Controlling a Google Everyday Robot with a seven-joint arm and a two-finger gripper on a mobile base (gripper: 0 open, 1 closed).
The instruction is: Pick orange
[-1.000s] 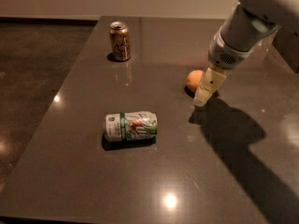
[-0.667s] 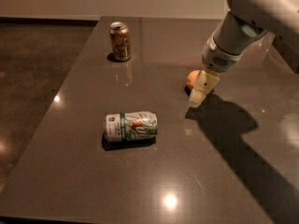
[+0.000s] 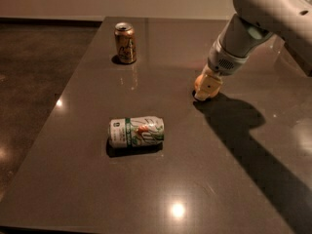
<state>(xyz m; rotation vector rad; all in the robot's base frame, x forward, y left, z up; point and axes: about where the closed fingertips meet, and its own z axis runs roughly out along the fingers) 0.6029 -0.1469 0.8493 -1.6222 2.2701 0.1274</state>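
Note:
The orange lies on the dark table right of the middle, and only parts of it show on both sides of the gripper. My gripper is down at the table surface directly over the orange, on the end of the grey arm that comes in from the upper right. Most of the orange is hidden behind the gripper.
A gold-brown can stands upright at the far left of the table. A white-and-green can lies on its side at the front middle. The arm's shadow falls to the right of the gripper. The floor lies past the table's left edge.
The gripper has moved left and back onto the orange. The orange showed beside it before and is now almost covered. The cans have not moved.

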